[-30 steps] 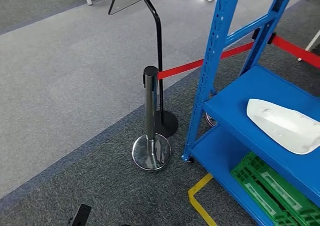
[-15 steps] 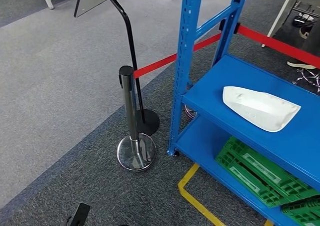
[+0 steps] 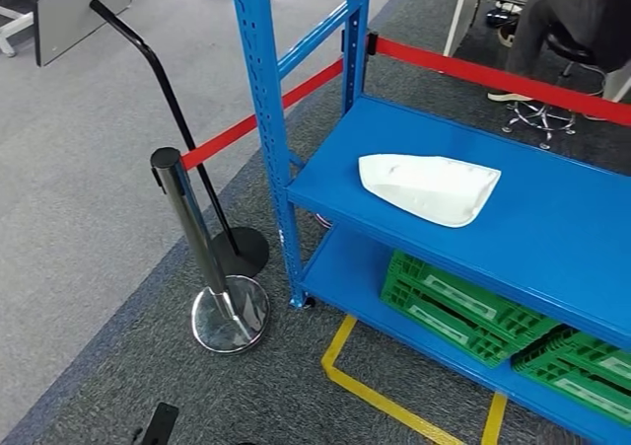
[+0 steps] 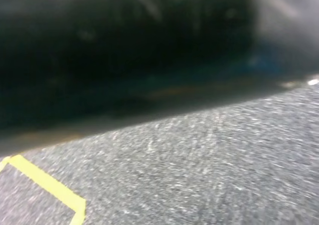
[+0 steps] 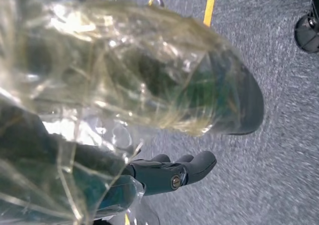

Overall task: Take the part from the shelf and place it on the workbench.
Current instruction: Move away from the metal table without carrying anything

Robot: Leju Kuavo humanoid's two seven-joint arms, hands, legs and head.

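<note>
I see the part (image 3: 430, 187), a flat, glossy white shell tapering to one rounded end, lying on the blue shelf (image 3: 565, 208), above green crates (image 3: 461, 310). My right hand (image 5: 177, 172) hangs empty, fingers extended; the left hand's state I cannot tell.

Head view bright and sharp; both wrist views blurred, the left dark.
</note>
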